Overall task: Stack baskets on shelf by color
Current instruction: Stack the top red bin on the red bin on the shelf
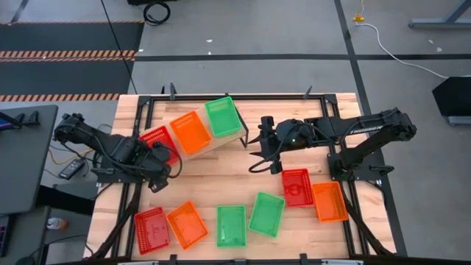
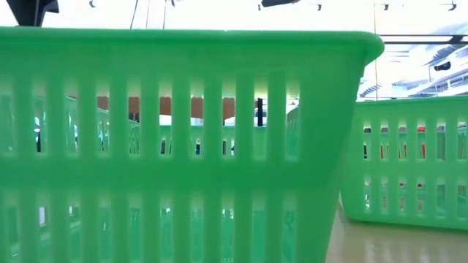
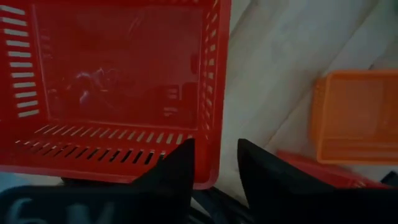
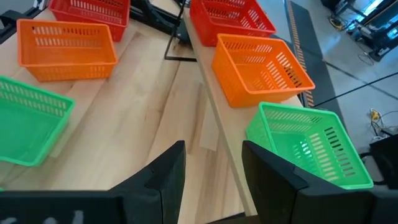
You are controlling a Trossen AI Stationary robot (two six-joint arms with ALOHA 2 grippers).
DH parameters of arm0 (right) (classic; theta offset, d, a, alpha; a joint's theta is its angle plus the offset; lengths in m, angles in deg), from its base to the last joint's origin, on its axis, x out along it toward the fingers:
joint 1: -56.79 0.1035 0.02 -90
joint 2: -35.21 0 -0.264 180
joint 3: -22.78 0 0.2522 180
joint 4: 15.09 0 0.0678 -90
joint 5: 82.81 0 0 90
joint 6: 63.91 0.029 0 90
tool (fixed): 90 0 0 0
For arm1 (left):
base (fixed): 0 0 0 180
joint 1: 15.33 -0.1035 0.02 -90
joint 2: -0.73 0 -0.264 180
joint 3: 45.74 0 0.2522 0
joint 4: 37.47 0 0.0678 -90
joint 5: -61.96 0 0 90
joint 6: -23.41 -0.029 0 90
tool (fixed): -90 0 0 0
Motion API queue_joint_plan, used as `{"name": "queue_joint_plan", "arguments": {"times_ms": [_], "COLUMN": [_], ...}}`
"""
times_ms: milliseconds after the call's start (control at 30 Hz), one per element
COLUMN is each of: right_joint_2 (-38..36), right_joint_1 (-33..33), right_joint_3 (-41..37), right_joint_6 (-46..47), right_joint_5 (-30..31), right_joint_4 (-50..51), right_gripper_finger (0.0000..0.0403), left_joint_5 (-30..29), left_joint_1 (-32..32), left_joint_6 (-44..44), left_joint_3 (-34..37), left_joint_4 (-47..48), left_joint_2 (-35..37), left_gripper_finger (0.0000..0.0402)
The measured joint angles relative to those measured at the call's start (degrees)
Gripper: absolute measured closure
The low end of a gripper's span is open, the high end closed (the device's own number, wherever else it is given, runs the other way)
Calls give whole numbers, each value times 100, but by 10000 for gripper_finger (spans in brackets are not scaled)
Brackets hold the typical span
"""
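One green basket point(image 2: 183, 146) blocking low cam.

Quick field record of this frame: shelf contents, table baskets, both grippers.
shelf: one basket of each color in a row
red basket on shelf: left end, left gripper beside it, jaws open, holding nothing
orange basket on shelf: middle
green basket on shelf: right end
baskets on table: two red, two orange, two green, unstacked
right gripper: open, empty, above the table near the shelf's right end
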Motion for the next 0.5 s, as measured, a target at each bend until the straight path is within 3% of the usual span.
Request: {"name": "queue_joint_plan", "arguments": {"times_ms": [367, 433, 500], "right_joint_2": [0, 0, 5], "right_joint_1": [-189, -191, -192], "right_joint_3": [0, 0, -53], "right_joint_6": [27, 29, 24], "right_joint_5": [13, -44, -280], "right_joint_4": [9, 52, -48], "right_gripper_finger": [238, 238, 238], "left_joint_5": [-35, -265, -878], "left_joint_1": [-185, -182, -106], "left_joint_6": [291, 544, 537], "left_joint_3": [-1161, -1273, -1269], "left_joint_4": [-109, -487, -989], "left_joint_2": [-3, -3, -7], "left_gripper_finger": [254, 257, 259]}}
